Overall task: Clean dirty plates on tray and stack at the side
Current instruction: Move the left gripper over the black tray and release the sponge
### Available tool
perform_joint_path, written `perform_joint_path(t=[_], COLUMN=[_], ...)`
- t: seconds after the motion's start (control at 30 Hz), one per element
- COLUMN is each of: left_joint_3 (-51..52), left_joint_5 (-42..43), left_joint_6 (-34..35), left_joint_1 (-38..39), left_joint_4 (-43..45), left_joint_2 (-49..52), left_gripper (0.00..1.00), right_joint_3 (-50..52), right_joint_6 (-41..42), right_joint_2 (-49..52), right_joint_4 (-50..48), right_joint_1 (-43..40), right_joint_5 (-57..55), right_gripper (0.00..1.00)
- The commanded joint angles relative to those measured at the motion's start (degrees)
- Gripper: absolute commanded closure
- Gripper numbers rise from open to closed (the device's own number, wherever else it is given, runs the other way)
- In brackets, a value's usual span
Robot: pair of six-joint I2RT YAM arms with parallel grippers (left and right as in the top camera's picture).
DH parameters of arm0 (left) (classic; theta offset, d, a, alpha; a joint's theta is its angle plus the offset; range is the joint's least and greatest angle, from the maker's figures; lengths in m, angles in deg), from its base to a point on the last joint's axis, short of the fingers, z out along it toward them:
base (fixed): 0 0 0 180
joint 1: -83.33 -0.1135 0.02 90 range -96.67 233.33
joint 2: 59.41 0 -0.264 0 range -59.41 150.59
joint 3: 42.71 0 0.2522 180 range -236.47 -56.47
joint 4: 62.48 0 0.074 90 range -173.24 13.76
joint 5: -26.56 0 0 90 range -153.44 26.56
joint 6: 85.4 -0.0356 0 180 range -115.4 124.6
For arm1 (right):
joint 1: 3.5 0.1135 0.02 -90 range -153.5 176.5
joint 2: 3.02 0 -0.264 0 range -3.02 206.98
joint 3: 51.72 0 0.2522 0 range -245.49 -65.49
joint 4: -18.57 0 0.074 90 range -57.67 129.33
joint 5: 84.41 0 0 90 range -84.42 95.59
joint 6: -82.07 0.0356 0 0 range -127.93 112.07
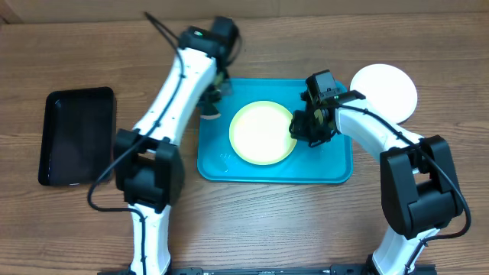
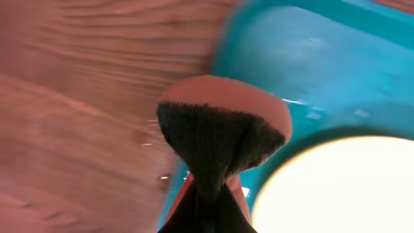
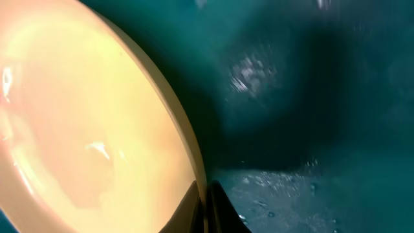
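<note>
Well, a black tray (image 1: 76, 137) and a white plate (image 1: 384, 89) lie on either side of the blue tray (image 1: 328, 172). The right end effector (image 1: 299, 126) pinches the shiny yellow-green plate (image 1: 260, 131) by its rim. The left end effector (image 1: 210, 107) grips a sponge (image 2: 220, 142).

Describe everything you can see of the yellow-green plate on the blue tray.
The yellow-green plate is round, glossy and plastic-looking, with a pale centre and a greener raised rim. No smears show, though glare washes out its middle. It lies face up in the middle of the turquoise tray. The right gripper appears shut on its right rim. The sponge in the left gripper sits off its left side, apart from it.
</note>
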Motion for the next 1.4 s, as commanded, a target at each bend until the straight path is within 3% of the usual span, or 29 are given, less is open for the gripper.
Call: perform_joint_path(t=[0.0, 0.2, 0.43, 0.87, 0.97, 1.07, 1.1, 1.37], left_joint_3=[-1.33, -0.11, 1.99, 11.93, 12.2, 12.2, 12.2, 12.15], left_joint_5=[-1.73, -1.49, 4.35, 13.25, 13.29, 14.51, 15.19, 21.62], left_joint_6=[1.49, 1.46, -2.05, -4.81, -4.81, -4.81, -4.81, -6.34], left_joint_1=[-7.56, -22.21, -36.13, -50.86, -52.17, -52.57, -52.57, -52.54], left_joint_4=[-2.45, -4.87, -3.13, 7.82, 8.11, 8.07, 8.09, 8.07], left_joint_2=[-3.26, -3.21, -3.17, -3.15, -3.15, -3.15, -3.15, -3.19], left_gripper=[0.96, 0.96, 0.96, 0.96, 0.87, 0.57, 0.54, 0.56], right_joint_3=[-5.2, -10.14, -10.6, -10.58, -10.58, -10.58, -10.58, -10.97], right_joint_6=[-2.03, -2.01, -1.11, -1.14, -1.16, -1.14, -1.14, -1.53], right_joint_2=[-3.02, -3.54, -3.54, -3.54, -3.54, -3.54, -3.54, -3.54], right_joint_4=[1.33, 4.94, 3.96, 5.92, 5.75, 5.53, 5.55, 5.66], right_joint_1=[2.51, 7.85, 11.08, 11.17, 11.17, 11.17, 11.17, 11.17], right_joint_5=[-2.54, -13.0, -14.56, -14.56, -14.56, -14.56, -14.56, -14.62], right_gripper=[0.96, 0.96, 0.96, 0.96, 0.96, 0.96, 0.96, 0.96])
